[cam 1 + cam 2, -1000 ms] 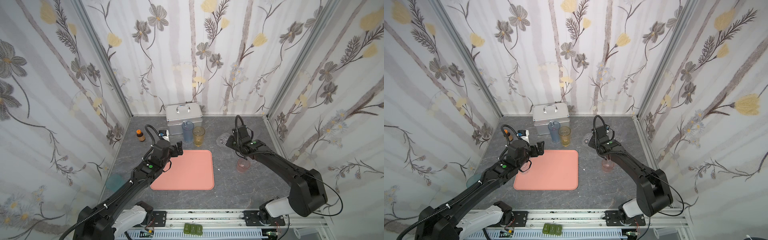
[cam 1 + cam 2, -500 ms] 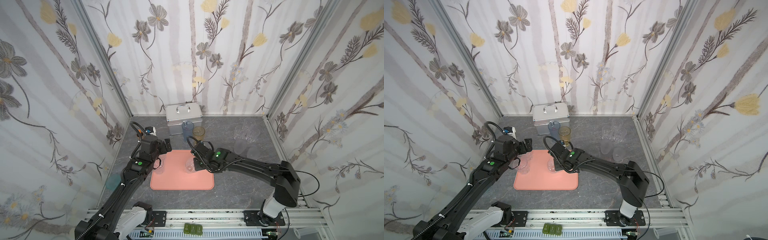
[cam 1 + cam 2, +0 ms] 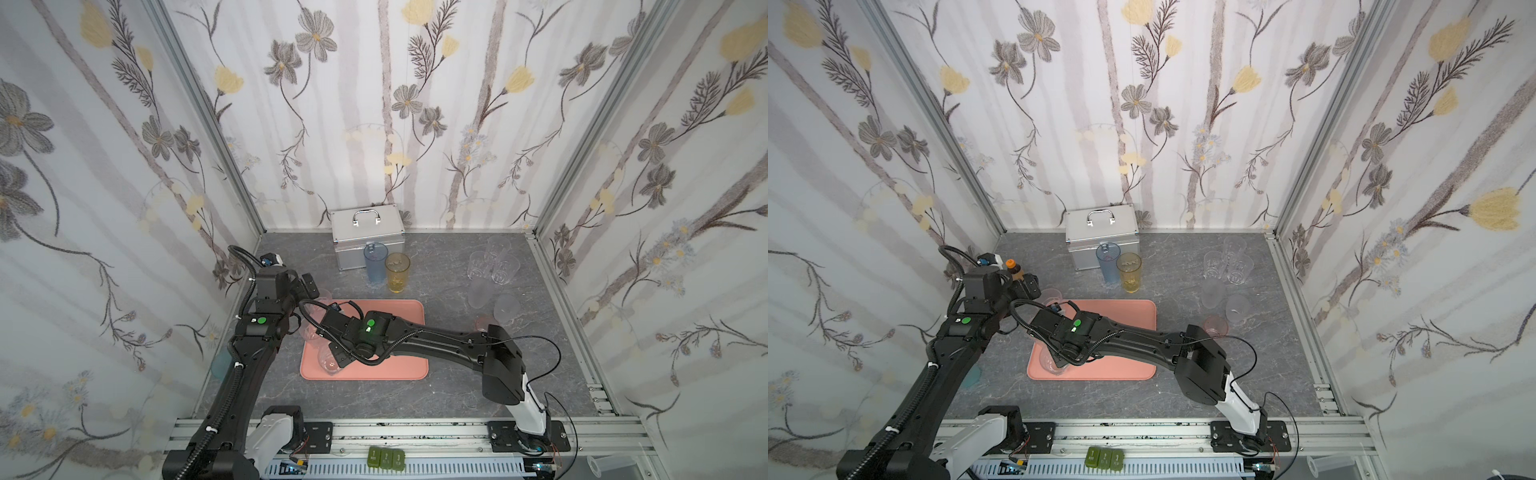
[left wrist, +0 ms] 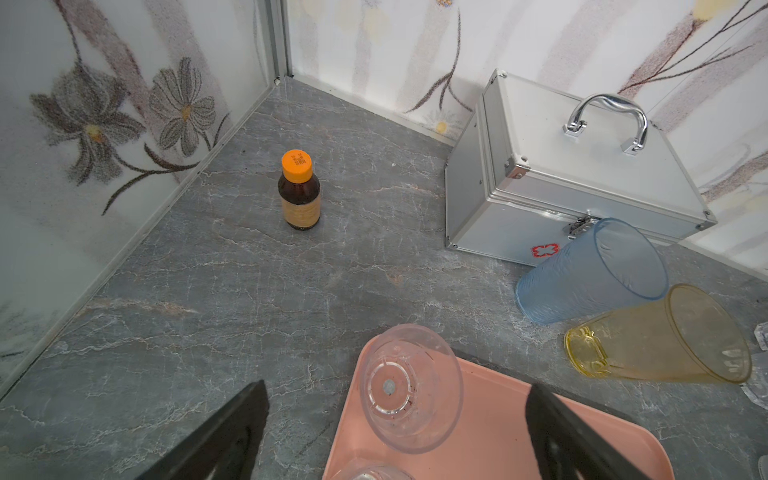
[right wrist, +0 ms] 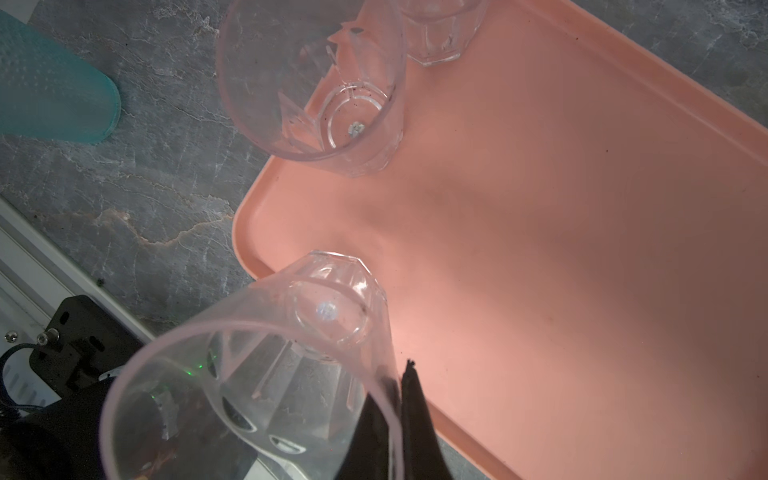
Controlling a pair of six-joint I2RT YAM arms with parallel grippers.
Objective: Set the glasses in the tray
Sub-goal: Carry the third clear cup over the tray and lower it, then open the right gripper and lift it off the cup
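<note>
Over the lower-left corner of the tray (image 3: 399, 368) in both top views, the right gripper (image 5: 398, 384) had come across from the right-hand cluster where it worked a second before. It was clenched on the rim wall of a clear glass (image 5: 266, 374), which was tilted with its base low over the pink surface. I could not tell whether it touched. Two more clear tumblers stood along the tray's left edge. The left gripper (image 4: 397, 388) hung released, jaws wide, above the corner glass (image 4: 411, 386). That made about three glasses delivered or nearly so. The blue tumbler (image 3: 375, 264), the amber tumbler (image 3: 397, 272) and the right-hand cluster remained outside. The only clear mark was a red cross emblem (image 4: 544, 250) on the silver case (image 4: 582, 174). The brown bottle (image 4: 300, 195) carried print too small to read.
</note>
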